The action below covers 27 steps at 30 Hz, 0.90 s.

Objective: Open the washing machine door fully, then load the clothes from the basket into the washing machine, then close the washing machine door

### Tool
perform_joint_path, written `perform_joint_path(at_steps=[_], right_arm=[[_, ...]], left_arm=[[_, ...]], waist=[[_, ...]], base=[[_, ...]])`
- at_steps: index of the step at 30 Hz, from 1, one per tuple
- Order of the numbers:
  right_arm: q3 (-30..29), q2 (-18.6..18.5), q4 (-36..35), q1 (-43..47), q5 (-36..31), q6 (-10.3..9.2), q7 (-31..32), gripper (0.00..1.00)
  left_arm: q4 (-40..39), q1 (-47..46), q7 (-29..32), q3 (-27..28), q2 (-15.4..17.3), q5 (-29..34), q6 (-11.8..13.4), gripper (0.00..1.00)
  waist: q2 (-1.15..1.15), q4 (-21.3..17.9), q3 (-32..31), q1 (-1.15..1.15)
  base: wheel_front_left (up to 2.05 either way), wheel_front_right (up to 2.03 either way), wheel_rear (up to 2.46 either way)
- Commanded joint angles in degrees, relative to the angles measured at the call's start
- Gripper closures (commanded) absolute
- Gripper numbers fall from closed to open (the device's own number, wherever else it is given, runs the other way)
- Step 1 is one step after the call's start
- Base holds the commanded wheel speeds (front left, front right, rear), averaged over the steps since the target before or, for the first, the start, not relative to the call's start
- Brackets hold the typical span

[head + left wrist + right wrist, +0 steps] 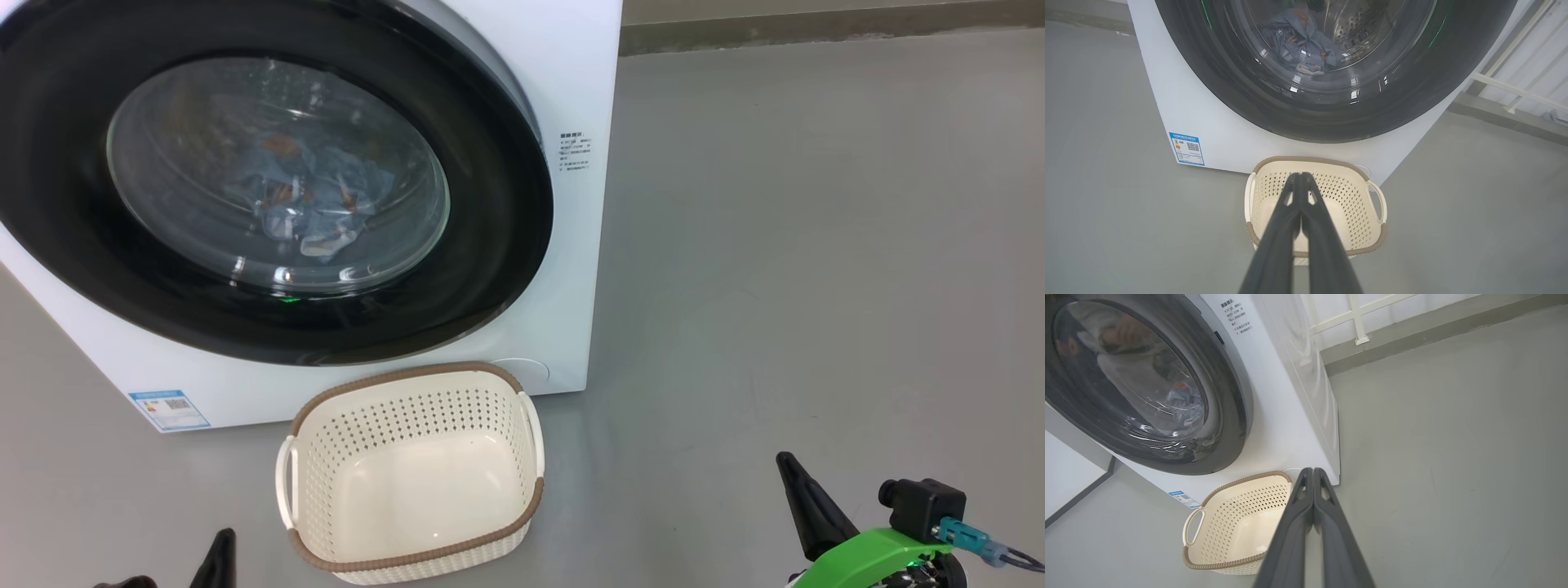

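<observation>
1. You are looking at a smooth grey floor (816, 245).
2. The white washing machine (571, 269) stands directly on it.
3. The cream basket (408, 420) sits upright on it, just before the machine's front; you cannot tell whether they touch.

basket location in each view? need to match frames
Head view: basket at bottom centre, on the floor in front of the washing machine.
Left wrist view: basket at lower centre, partly behind the left gripper.
Right wrist view: basket lower left of centre, beside the right gripper.
Shared landmark: blue label, left of the basket's far rim.
</observation>
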Motion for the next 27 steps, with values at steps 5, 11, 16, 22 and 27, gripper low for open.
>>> perform_joint_path(at_steps=[5,11,16,22,27], right_arm=[[-1.20,-0.03,-2.06,-1.24,3.62,-0.01,1.10,1.00],[-1.82,0.26,-2.54,-1.18,6.14,-0.01,1.95,1.00],[-2.45,0.55,-3.04,-1.10,8.68,-0.01,2.80,1.00],[-3.19,0.89,-3.63,-1.01,11.73,-0.02,3.82,1.00],[-3.82,1.18,-4.13,-0.93,14.27,-0.02,4.67,1.00]], left_arm=[[-1.52,-1.79,0.97,1.43,0.56,-3.61,-0.01,1.00],[-1.70,-2.09,1.81,1.93,0.20,-6.20,-0.02,1.00],[-1.89,-2.39,2.65,2.43,-0.16,-8.81,-0.02,1.00],[-2.12,-2.73,3.67,3.04,-0.59,-11.94,-0.03,1.00],[-2.32,-3.02,4.51,3.54,-0.94,-14.55,-0.03,1.00]], waist=[[0.00,0.01,0.09,-0.03],[0.00,0.01,0.06,-0.04],[0.00,0.02,0.03,-0.04],[0.00,0.02,0.00,-0.04],[0.00,0.03,-0.03,-0.04]], base=[[0.00,0.00,0.00],[0.00,0.00,0.00],[0.00,0.00,0.00],[0.00,0.00,0.00],[0.00,0.00,0.00]])
